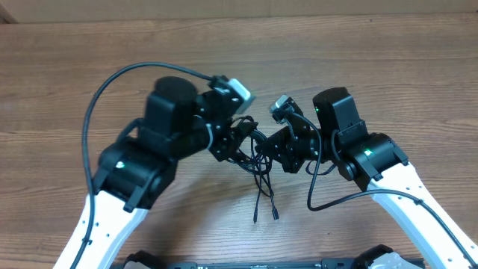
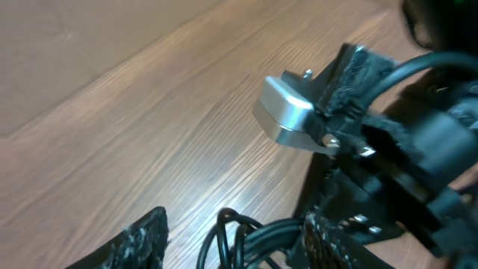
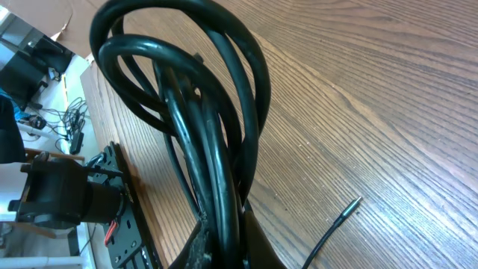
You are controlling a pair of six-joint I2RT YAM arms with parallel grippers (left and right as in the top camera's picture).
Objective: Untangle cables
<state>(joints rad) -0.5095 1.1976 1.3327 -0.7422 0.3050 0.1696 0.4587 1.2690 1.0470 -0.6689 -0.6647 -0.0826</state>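
Wood-grain surface (image 1: 239, 60) showing under both arms. Cables (image 1: 259, 161) bunching in a knot between the tools, two plug ends trailing loose. Right tool (image 1: 270, 149) clamping the bundle; left tool (image 1: 246, 140) gaping around a loop. Most untangling seemingly remaining.

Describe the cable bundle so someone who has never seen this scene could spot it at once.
On the wooden table, find the middle, where the left arm and right arm meet. Between them is a small knot of thin black cables, two strands trailing toward the near edge and ending in plug tips. They are far thinner than the thick cords looping off each arm.
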